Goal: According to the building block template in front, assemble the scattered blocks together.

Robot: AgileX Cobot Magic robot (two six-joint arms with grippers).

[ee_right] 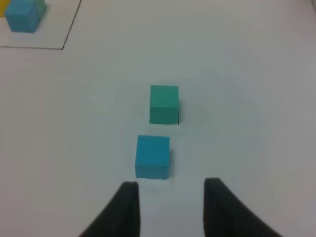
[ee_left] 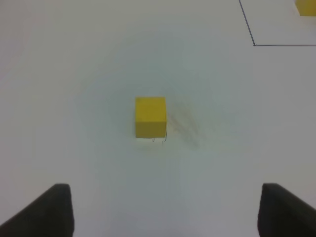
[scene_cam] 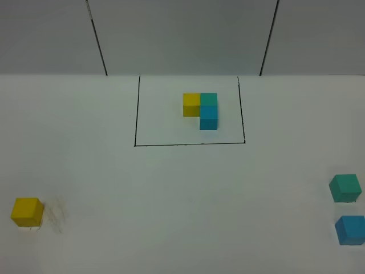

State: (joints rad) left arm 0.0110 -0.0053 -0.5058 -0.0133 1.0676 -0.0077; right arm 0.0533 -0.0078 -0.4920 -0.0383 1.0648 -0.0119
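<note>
Judging by looks, the plain matte yellow cube (scene_cam: 27,211) at lower left, the teal-green cube (scene_cam: 345,188) and the sky-blue cube (scene_cam: 349,229) at lower right seem light and rigid; pinch opposite flat faces squarely. The left gripper (ee_left: 165,190) stands wide, the right gripper (ee_right: 170,185) narrow, both empty.

on the white tabletop (scene_cam: 182,200), toward its far side, the building block template (scene_cam: 194,108) is showing a black outline around a joined l: yellow on the left, teal-green touching its right, blue in front of the teal-green. a loose yellow cube (scene_cam: 27,211) is sitting near the left edge; a teal-green cube (scene_cam: 345,188) and a blue cube (scene_cam: 350,229) are sitting near each other, not touching, at the right edge.
</note>
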